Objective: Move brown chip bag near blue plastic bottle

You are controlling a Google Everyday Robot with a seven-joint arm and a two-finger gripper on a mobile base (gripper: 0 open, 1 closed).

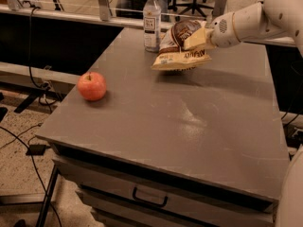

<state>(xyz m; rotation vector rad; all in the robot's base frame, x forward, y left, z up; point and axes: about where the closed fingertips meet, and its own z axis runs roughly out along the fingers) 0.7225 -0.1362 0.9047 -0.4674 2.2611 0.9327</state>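
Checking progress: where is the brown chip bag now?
In the camera view, the brown chip bag is held by the hand at the far side of the table, just right of the blue plastic bottle.

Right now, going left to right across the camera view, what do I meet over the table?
apple → blue plastic bottle → brown chip bag → gripper, clamped on the bag's right side.

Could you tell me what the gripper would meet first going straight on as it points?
Probably the blue plastic bottle, its held brown chip bag touching first; the gripper hangs over the table's far end, depth unclear.
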